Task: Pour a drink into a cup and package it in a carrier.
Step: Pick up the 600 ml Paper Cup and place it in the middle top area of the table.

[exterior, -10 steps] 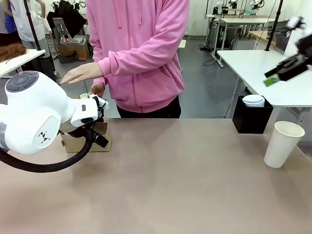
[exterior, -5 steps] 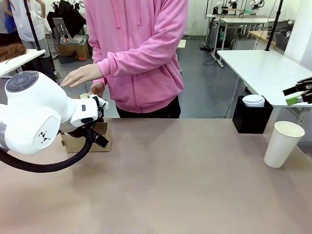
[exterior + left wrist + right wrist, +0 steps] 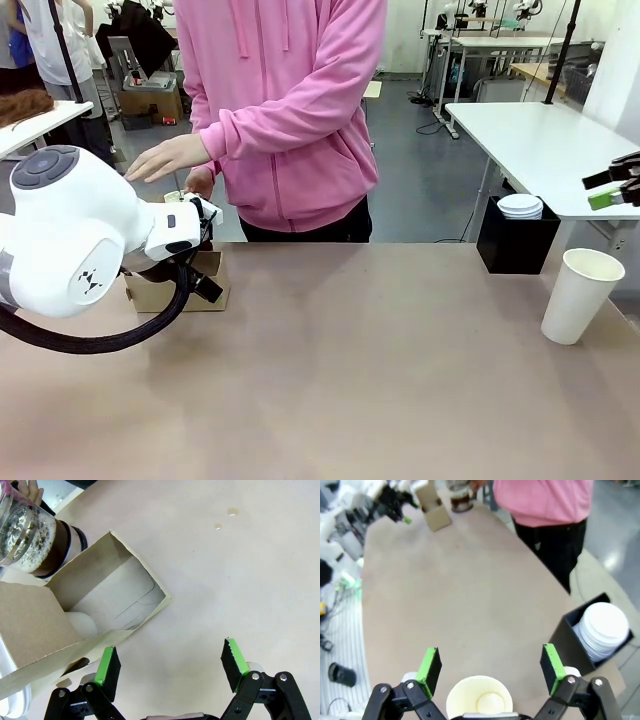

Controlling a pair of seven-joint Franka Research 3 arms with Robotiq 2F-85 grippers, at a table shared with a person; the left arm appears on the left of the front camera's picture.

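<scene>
Your left gripper (image 3: 170, 663) gapes wide, empty; carrier (image 3: 85, 577) sits at ten o'clock. Your right gripper (image 3: 490, 664) hangs equally wide, empty, cup (image 3: 470, 692) at six o'clock.

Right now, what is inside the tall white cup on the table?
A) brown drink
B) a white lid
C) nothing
C: the right wrist view looks straight down into the cup, and its bare pale bottom is plain to see.
</scene>
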